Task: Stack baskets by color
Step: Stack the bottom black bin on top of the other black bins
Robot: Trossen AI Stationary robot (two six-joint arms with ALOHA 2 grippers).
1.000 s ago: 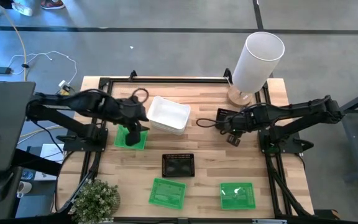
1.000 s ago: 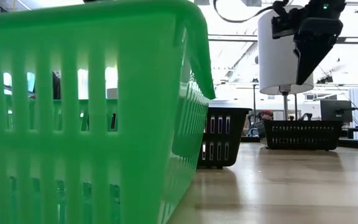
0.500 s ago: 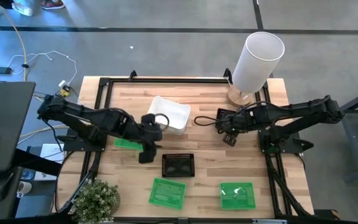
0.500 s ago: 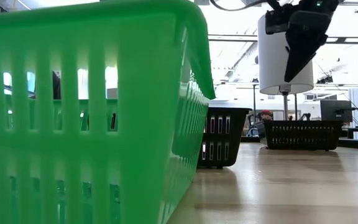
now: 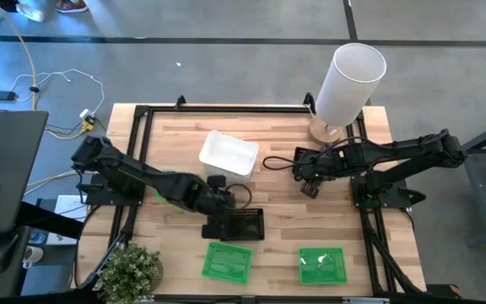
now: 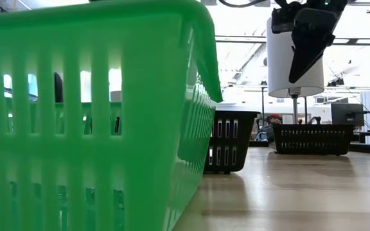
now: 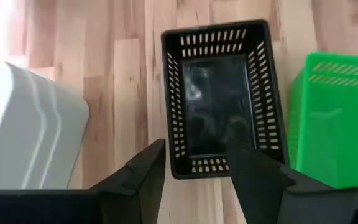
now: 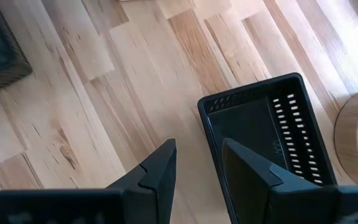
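Left gripper (image 7: 194, 163): I have it open and empty, coming down towards a short wall of the centre black basket (image 7: 219, 99), lined up for a rim grasp.
Right gripper (image 8: 197, 163): parted, empty, above a second black basket (image 8: 263, 134) near the white cylinder (image 5: 348, 80).
Stacking target: white baskets (image 5: 229, 155) sit nested mid-table; green baskets (image 5: 226, 261) wait at the front edge.

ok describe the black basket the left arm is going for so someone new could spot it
Start at the tall white cylinder at the table's far right corner, then come toward the near edge at mid-table. The black basket sits there alone, left gripper at its short end. Its near-side neighbours are both green.
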